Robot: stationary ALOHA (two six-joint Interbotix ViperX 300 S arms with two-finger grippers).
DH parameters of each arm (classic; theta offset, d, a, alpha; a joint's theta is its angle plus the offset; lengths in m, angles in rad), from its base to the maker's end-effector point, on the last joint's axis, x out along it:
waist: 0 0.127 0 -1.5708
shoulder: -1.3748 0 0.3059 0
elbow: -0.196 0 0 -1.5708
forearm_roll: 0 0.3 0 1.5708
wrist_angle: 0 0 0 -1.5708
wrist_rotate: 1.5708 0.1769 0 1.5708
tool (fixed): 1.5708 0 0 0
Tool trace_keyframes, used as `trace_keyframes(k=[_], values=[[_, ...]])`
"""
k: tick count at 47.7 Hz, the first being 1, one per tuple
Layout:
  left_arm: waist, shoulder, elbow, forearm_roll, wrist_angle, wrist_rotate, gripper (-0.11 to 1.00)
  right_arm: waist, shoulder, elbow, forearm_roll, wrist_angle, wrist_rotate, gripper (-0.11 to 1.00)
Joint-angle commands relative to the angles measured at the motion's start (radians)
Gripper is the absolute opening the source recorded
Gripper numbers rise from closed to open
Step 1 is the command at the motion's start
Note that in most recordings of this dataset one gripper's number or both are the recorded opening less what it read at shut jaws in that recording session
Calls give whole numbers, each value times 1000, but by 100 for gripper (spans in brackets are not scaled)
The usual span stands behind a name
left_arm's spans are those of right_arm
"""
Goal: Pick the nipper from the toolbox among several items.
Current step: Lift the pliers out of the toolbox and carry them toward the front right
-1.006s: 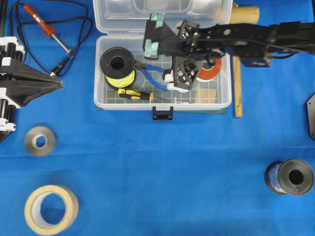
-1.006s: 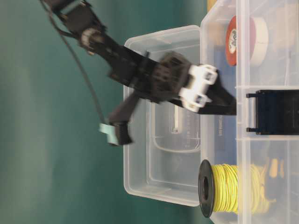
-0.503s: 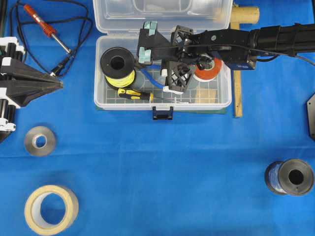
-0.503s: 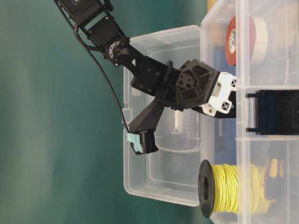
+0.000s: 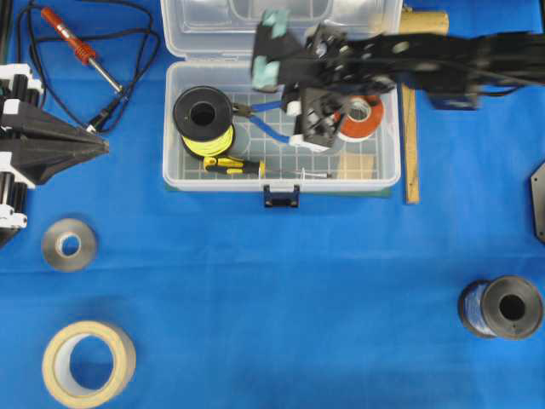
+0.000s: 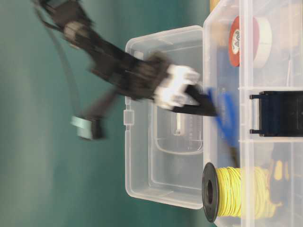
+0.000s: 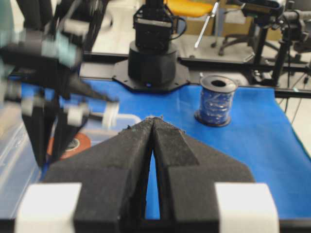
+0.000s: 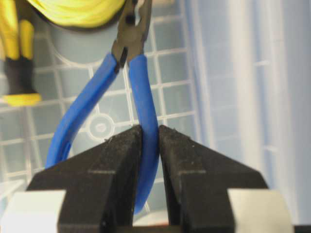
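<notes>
The blue worktop [image 5: 281, 281] carries the clear toolbox [image 5: 387, 175], lid hinged open behind it. Inside sit a yellow wire spool [image 5: 204, 115], a yellow-and-black screwdriver [image 5: 230, 164] and a red tape roll [image 5: 362, 115]. The right gripper [image 8: 148, 145] reaches into the box, its fingers [image 8: 114, 170] pinching one blue handle of the nipper [image 8: 131, 53], which hangs tilted above the gridded bottom with its dark tip beside the spool. The left gripper [image 7: 153, 128] hovers high over the worktop's edge, fingers pressed together. A soldering iron [image 5: 81, 47] lies outside the box.
</notes>
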Motion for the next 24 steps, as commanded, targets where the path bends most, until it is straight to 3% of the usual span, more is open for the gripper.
trace_keyframes(k=[1,12,24], values=[[0,6,-8,-2,-3,-2,0,5,-127,5,0,12,2,13],[0,6,-5,-2,-3,-2,0,80,-324,86,0,2,5,13],[2,5,-5,-2,-3,0,0,258,-382,178,2,-97,41,13]])
